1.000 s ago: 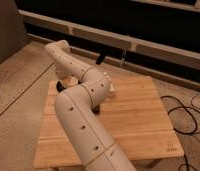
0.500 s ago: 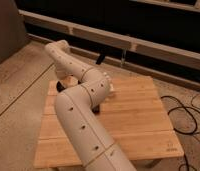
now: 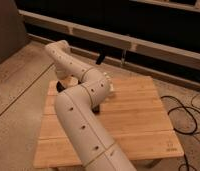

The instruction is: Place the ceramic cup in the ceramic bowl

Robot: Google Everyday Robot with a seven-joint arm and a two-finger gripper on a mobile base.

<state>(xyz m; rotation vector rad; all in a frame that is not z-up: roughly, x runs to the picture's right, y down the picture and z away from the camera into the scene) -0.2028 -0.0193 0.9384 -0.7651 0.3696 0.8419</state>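
My white arm reaches from the bottom of the camera view over the wooden table and folds back on itself near the table's far left. The gripper hangs under the wrist and is mostly hidden behind the arm; only a dark bit of it shows just above the boards. A small pale shape beside the arm at the far left of the table may be the ceramic cup. The ceramic bowl is hidden or out of view.
Black cables lie on the floor to the right of the table. A long low rail runs along the back, with a dark bracket under it. Speckled floor lies to the left.
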